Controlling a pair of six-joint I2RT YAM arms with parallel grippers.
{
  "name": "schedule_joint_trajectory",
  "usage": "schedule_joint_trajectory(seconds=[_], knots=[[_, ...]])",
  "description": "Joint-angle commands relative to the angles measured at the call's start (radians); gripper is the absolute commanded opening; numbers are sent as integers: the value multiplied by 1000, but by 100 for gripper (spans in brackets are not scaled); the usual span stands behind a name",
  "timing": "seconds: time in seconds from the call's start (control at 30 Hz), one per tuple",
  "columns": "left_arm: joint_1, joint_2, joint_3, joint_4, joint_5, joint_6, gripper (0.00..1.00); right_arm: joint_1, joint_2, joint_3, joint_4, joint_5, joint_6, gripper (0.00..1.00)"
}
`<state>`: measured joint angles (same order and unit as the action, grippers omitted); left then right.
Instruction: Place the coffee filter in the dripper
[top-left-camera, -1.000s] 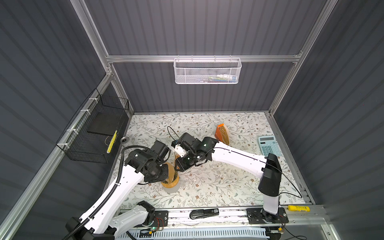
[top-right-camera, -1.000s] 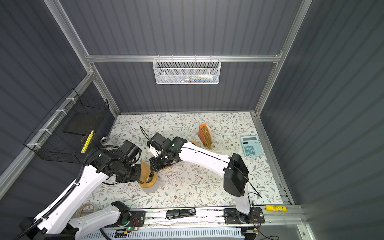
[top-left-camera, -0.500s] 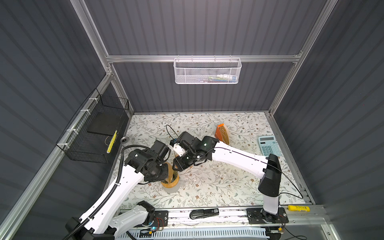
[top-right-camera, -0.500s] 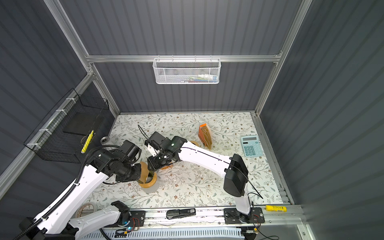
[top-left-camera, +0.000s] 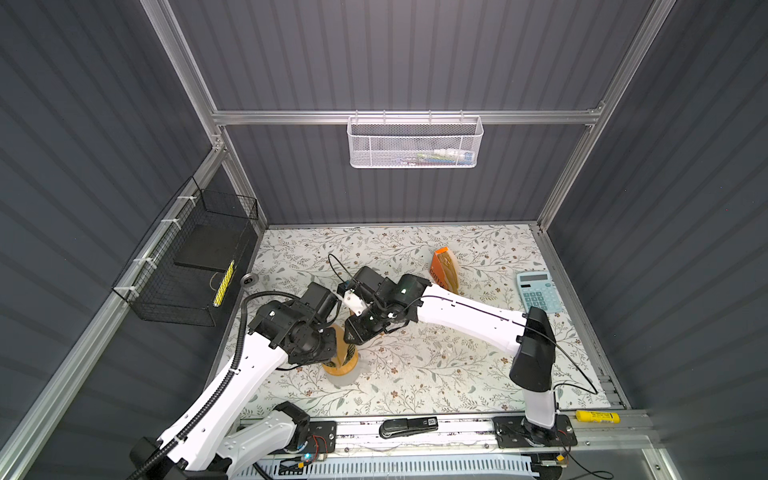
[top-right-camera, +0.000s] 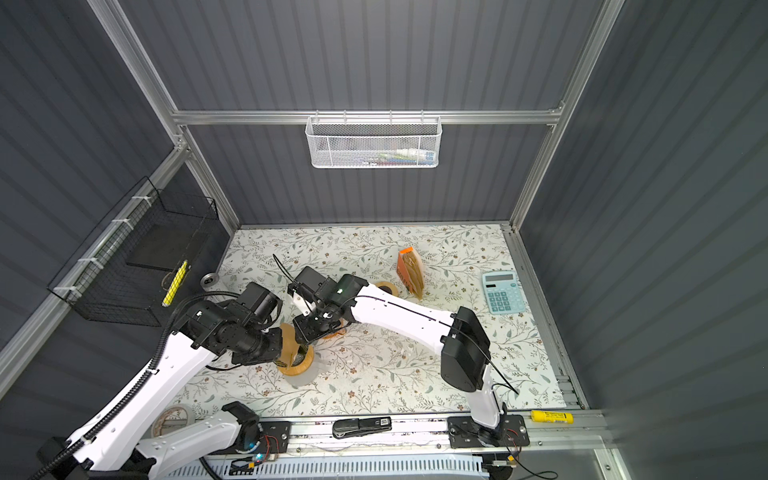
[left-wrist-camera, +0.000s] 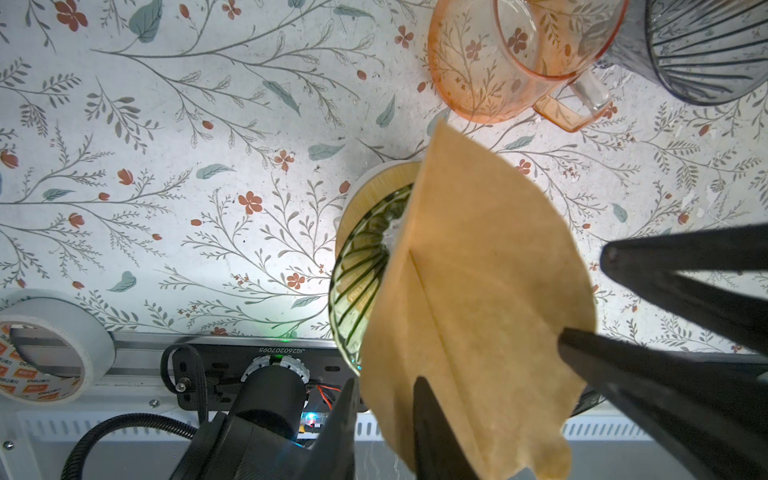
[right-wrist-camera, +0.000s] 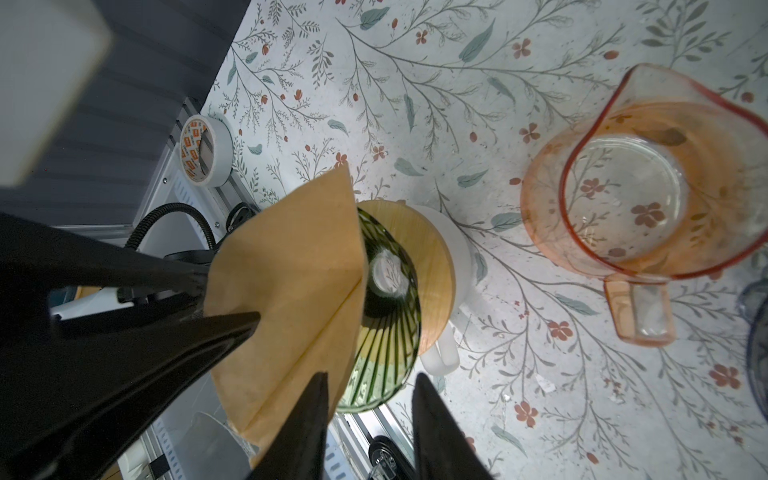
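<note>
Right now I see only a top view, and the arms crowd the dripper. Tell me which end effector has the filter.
Observer: The left end effector has its fingers apart around the coffee filter's edge; the left wrist view shows it.
Operator: Report the right one.
Observer: The right end effector stands open, one fingertip overlapping the filter's edge.
Operator: Say whether the filter is seated.
Observer: No. It looks folded flat and covers only one side of the dripper.

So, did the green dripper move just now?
No. The dripper has stayed put, at the same spot up and left of the stapler on the front rail.
</note>
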<state>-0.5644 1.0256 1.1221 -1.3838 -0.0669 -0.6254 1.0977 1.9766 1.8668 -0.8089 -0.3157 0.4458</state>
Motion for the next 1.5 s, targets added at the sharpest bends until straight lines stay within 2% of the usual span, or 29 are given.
schedule_joint_trajectory(seconds=[0.0,0.27,0.6,1.13,1.47], knots=[[-6,-21,-16,0,-19,-20,26,4,21,22,-6,-5,-1,32],[-6,-31,-38,0,-38,-31,25,5,22,17,-6,15,-3,20],[-6,-49,-71,17,-44,-50,25,4,30,5,8,23,4,17],[-6,-39,-106,66,-35,-56,25,5,34,-8,15,60,11,6],[-6,-26,-89,73,-50,-48,25,5,36,-16,24,67,13,5]])
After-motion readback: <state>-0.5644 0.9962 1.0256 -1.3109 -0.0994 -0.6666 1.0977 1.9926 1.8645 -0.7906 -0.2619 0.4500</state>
